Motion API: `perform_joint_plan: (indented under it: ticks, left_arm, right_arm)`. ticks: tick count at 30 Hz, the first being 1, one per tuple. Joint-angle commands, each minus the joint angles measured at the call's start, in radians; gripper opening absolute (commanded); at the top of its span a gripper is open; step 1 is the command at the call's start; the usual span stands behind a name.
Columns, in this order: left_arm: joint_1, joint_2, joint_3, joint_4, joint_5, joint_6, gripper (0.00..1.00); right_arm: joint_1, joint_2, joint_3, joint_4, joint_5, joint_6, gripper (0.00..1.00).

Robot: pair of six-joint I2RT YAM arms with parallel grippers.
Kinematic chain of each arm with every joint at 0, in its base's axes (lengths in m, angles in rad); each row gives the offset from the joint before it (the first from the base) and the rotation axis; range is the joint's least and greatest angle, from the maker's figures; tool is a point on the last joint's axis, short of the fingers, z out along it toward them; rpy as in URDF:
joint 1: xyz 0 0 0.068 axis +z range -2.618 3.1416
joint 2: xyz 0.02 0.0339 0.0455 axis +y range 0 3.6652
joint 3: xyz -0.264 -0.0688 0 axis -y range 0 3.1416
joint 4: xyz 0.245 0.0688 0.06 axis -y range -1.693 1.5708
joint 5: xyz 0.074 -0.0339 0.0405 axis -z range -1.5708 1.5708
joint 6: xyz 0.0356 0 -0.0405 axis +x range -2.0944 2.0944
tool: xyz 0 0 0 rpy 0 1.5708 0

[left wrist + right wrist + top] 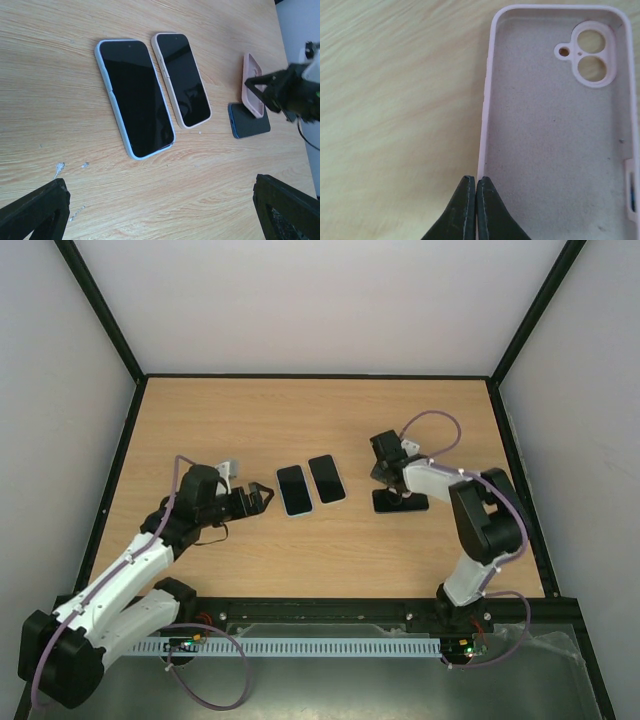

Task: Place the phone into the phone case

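Observation:
My right gripper [476, 186] is shut on the left side wall of an empty pink phone case [555, 140], whose camera cut-outs are at the far end. In the left wrist view the pink case [251, 82] stands tilted on edge, held by the right gripper [264, 90], over one end of a dark blue phone [248, 121] lying flat on the table. In the top view this phone [400, 503] lies just below the right gripper [393, 480]. My left gripper [266, 498] is open and empty, left of two cased phones.
A phone in a light blue case [135, 97] and a phone in a pale pink case [181, 79] lie side by side, screens up, at the table's middle [291, 490] [326, 478]. Black frame rails border the wooden table [200, 420].

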Motion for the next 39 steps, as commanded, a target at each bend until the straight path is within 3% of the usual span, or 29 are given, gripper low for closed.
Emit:
perform_joint_plan:
  ticks: [1, 12, 20, 22, 25, 27, 33, 39]
  left_arm:
    - [0.006, 0.008, -0.013, 0.006, -0.025, -0.045, 0.99]
    - [0.03, -0.053, -0.096, 0.024, -0.095, -0.124, 0.99]
    - [0.04, -0.136, -0.094, -0.002, -0.128, -0.167, 0.99]
    - [0.04, -0.159, -0.092, -0.019, -0.144, -0.167, 1.0]
    - [0.04, -0.19, -0.1, -0.041, -0.16, -0.164, 0.99]
    - [0.04, -0.202, -0.102, -0.053, -0.159, -0.167, 0.99]
    - [0.04, -0.223, -0.105, -0.056, -0.138, -0.171, 0.99]
    - [0.04, -0.221, -0.115, -0.038, -0.112, -0.177, 1.0]
  right_arm:
    - [0.093, -0.156, -0.085, -0.037, -0.041, -0.054, 0.02]
    - [0.417, -0.415, -0.261, -0.075, -0.122, -0.051, 0.02]
    - [0.614, -0.436, -0.295, -0.07, -0.185, -0.011, 0.02]
    - [0.622, -0.44, -0.298, -0.086, -0.132, -0.021, 0.04]
    - [0.618, -0.44, -0.282, -0.143, 0.075, -0.024, 0.2]
    - [0.575, -0.428, -0.275, -0.148, 0.149, -0.034, 0.24]
    - [0.413, -0.349, -0.239, -0.032, 0.121, -0.13, 0.3]
    - [0.347, -0.212, -0.142, 0.008, 0.073, -0.146, 0.31]
